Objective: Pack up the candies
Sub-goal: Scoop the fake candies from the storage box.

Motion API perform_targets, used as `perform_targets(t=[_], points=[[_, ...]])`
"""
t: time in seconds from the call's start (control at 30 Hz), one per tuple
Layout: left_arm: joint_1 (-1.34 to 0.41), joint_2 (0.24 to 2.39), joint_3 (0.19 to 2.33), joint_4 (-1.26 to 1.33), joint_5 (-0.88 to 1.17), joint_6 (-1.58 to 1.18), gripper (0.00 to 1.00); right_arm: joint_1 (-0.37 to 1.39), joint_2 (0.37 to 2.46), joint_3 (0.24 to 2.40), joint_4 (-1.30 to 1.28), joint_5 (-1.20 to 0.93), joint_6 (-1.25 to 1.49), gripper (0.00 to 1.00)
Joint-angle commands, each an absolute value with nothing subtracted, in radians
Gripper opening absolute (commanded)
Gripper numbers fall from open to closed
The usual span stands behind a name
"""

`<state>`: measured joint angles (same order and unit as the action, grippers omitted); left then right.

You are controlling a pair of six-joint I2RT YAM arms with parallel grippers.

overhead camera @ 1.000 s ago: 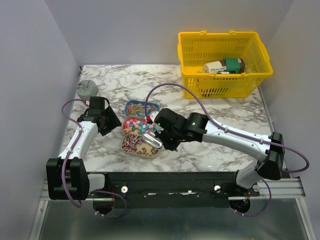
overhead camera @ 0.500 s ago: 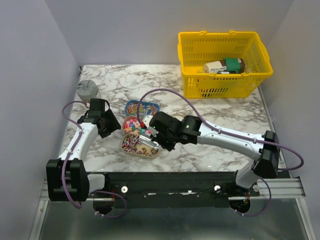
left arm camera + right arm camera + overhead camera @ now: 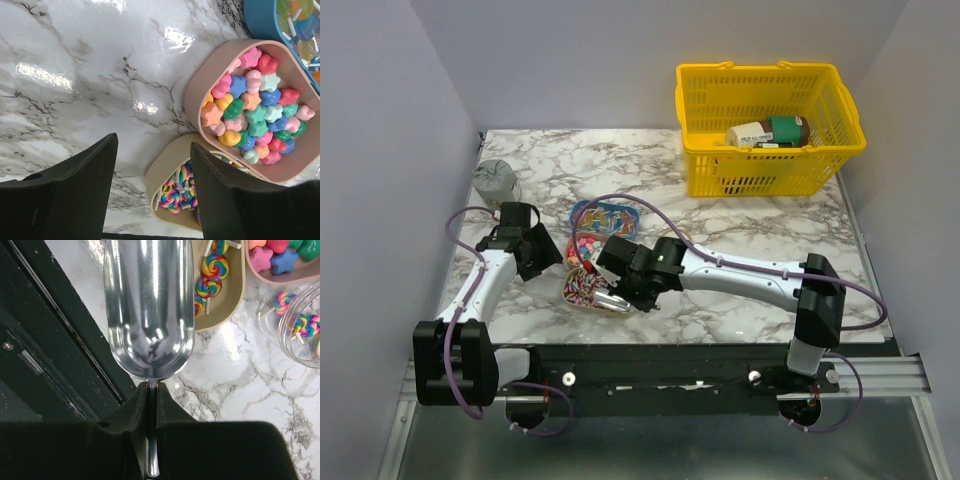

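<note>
Three trays hold the candies: star and heart sweets in the pink tray (image 3: 197, 92), swirl lollipops (image 3: 180, 192) in the beige tray (image 3: 160, 172) (image 3: 582, 290), and clear ones in the blue tray (image 3: 605, 214). My right gripper (image 3: 151, 387) is shut on the handle of a silver scoop (image 3: 147, 305). The scoop is empty and hangs over the beige tray's near end (image 3: 220, 315). A clear jar (image 3: 300, 325) with a few lollipops stands to the right of the scoop. My left gripper (image 3: 154, 145) is open, low over the marble just left of the beige tray, holding nothing.
A yellow basket (image 3: 770, 170) with a bottle and a box inside stands at the back right. A grey round object (image 3: 493, 178) sits at the back left. The black rail (image 3: 55, 340) along the table's near edge lies right beside the scoop.
My right arm has moved slightly left and toward the near edge, lowering the scoop over the beige tray's near end. The left arm has barely moved.
</note>
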<state>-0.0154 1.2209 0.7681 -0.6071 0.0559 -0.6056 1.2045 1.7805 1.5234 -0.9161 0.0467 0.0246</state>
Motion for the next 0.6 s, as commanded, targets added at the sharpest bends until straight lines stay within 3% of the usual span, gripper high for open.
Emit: perform_targets(t=[0.0,0.2,0.57], points=[[-0.018,1.201,0.749,-0.584,0.038,-0.603,0.7,1.212,1.793,1.563,-0.977,0.026,0.02,0.01],[-0.018,1.226,0.756,-0.583,0.029,-0.609,0.7,1.212,1.828,1.592,-1.068,0.057,0.011,0.01],[-0.02,1.224,0.727,-0.612,0.064,-0.656,0.61,1.21,1.934,1.696,-1.109,0.107,-0.025,0.01]])
